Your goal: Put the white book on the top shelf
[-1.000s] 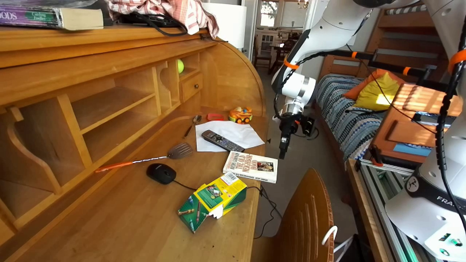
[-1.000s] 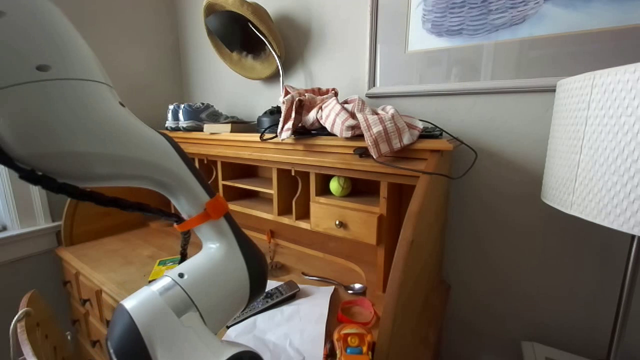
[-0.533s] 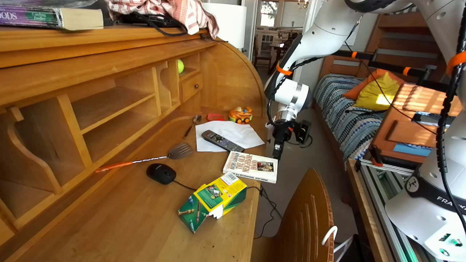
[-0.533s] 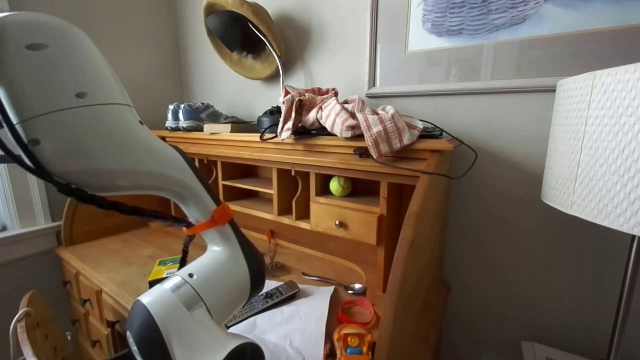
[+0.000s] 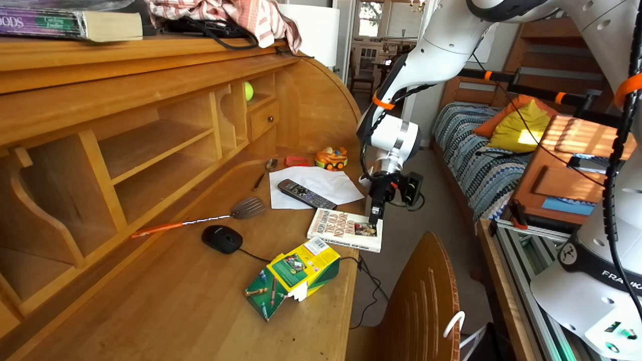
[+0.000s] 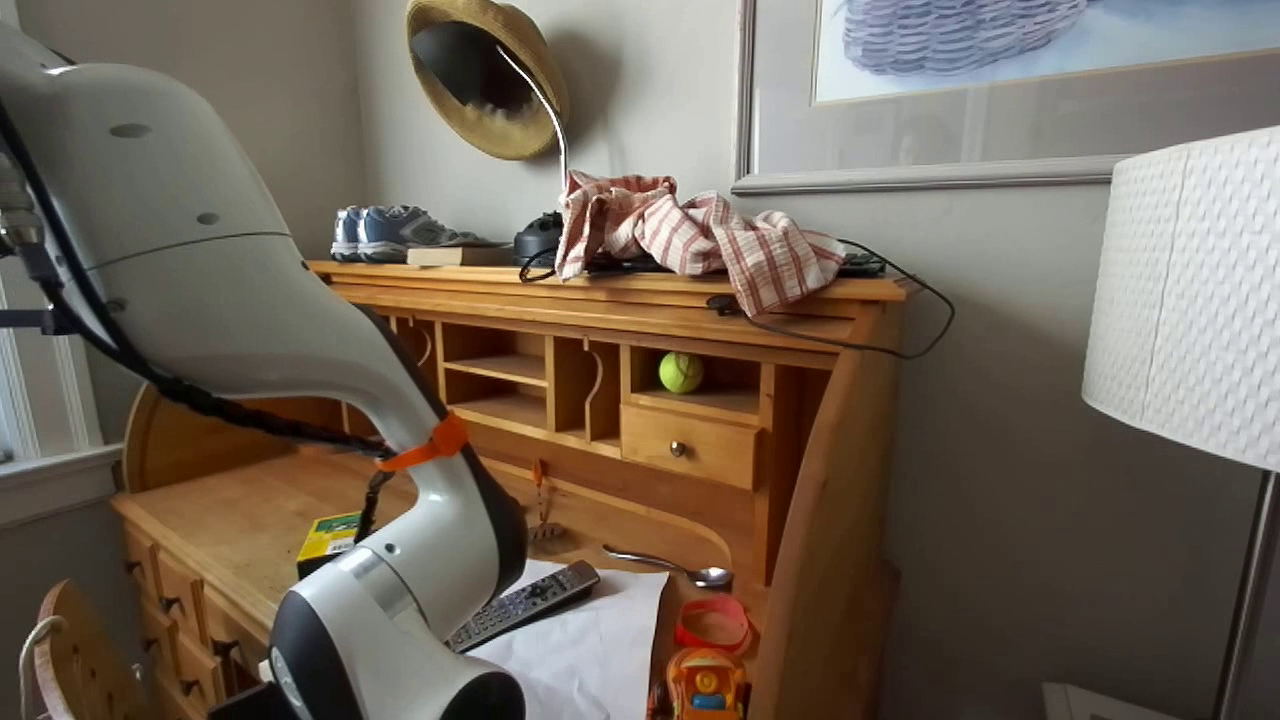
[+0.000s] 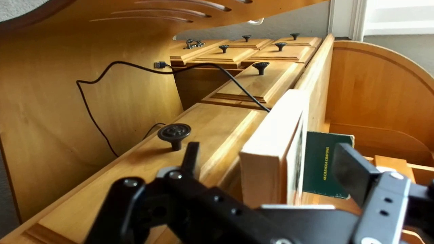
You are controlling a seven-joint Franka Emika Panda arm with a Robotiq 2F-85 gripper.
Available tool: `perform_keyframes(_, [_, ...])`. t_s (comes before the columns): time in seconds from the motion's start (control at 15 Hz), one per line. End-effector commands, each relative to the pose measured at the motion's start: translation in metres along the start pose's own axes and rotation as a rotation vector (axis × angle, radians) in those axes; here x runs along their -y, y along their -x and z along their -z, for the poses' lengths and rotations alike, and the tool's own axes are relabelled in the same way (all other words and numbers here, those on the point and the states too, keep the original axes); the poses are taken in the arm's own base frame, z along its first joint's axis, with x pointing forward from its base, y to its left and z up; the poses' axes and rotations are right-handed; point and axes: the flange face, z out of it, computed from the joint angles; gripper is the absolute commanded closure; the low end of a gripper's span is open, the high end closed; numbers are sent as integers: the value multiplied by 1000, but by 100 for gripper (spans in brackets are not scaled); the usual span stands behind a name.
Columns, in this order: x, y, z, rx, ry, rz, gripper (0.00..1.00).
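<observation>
Gripper [image 7: 271, 157] spread wide and holding nothing: in the wrist view one fingertip [image 7: 192, 159] stands lower than the white book [image 5: 341, 229], the other higher, with gaps showing on both sides. The book lies flat at the front edge of the tabletop [image 5: 165, 311], one end jutting past it; I judge that overhang is the reason to grip here, since it leaves room for a finger underneath. Beside the book, along that edge, sits a green-and-yellow crayon box [image 5: 296, 271]; I cannot tell whether they touch. Towards the corner with the orange toy car [image 5: 331, 159] lies a remote [image 5: 307, 194], partly on a white paper sheet [image 5: 343, 183], its end near the book. Farther in, towards the back edge, are a black mouse [image 5: 221, 239] and a spatula [image 5: 248, 208]. Off the front edge, a wooden chair [image 5: 426, 301] and a looping black cable [image 7: 118, 62] could crowd my lower finger. Above the back edge runs the top shelf [image 5: 100, 50], my goal; a thick purple-spined book [image 5: 42, 25] and a checked cloth [image 6: 695, 235] lie there, possible obstacles.
</observation>
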Motion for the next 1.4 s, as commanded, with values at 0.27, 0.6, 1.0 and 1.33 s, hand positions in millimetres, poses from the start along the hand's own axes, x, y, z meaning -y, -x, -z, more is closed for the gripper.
perform_keyframes(0.27, [2, -12, -18, 10, -48, -2, 26])
perform_keyframes(0.6, [3, -14, -20, 16, -57, -3, 67])
perform_keyframes(1.0, [12, 1, 0, 53, -71, -29, 95])
perform_keyframes(1.33, [44, 29, 69, 127, -33, 30, 95])
